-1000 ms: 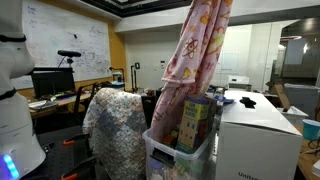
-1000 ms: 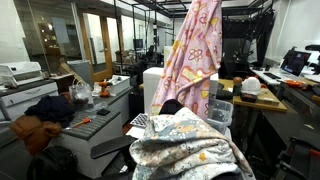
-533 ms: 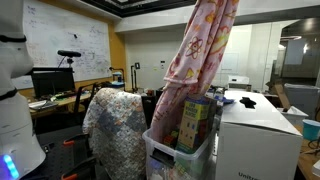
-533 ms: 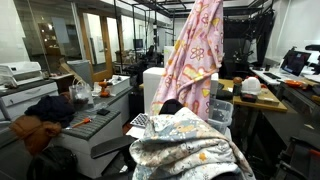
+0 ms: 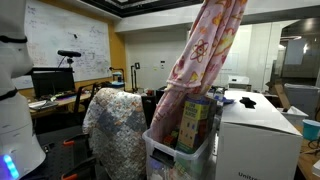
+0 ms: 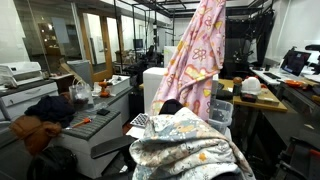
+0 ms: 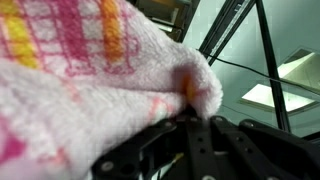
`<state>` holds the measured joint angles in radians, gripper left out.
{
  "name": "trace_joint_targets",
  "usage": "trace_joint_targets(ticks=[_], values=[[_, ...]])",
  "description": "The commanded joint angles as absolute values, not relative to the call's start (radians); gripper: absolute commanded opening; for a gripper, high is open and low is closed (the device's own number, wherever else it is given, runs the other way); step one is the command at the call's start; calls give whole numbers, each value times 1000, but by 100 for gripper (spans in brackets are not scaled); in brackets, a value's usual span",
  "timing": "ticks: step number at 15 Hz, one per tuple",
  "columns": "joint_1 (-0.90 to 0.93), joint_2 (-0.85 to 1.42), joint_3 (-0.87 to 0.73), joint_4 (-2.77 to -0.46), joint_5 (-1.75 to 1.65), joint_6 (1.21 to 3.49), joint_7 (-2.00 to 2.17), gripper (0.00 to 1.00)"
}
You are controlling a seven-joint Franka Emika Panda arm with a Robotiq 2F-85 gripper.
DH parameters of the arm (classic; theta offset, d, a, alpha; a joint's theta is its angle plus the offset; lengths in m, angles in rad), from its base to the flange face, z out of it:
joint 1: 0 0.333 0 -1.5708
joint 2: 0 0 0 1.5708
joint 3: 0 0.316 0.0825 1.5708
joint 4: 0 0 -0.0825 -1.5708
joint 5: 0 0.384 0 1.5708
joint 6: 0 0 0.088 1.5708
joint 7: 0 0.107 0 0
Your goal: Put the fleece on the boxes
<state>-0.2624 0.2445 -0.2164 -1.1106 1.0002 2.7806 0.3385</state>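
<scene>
Gripper (image 7: 190, 113): dark fingers closed on a bunched fold of the fleece (image 7: 90, 70); visible in wrist view only.
Fleece (image 5: 203, 60): long pink drape hanging from the top edge in both exterior views (image 6: 196, 60); lower end down at the boxes (image 5: 196, 122).
Boxes: upright in a clear tub (image 5: 160, 152), centre, partly behind the drape.
Patterned cloth (image 5: 113, 122): over a chair, left of the tub.
White cardboard box (image 5: 255, 140): just right of the tub.

fleece (image 5: 205, 50) hangs across boxes (image 5: 195, 122); white cardboard box (image 5: 255, 135) just beside; open air above.
</scene>
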Motion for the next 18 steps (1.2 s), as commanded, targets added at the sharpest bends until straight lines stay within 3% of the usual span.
trace_joint_targets(ticks=[1, 3, 18], values=[[-236, 247, -265, -1103, 871, 2858, 416, 1], [-250, 256, -274, -1102, 751, 2852, 485, 1], [-57, 390, -802, -1032, 20, 2993, 1020, 1]])
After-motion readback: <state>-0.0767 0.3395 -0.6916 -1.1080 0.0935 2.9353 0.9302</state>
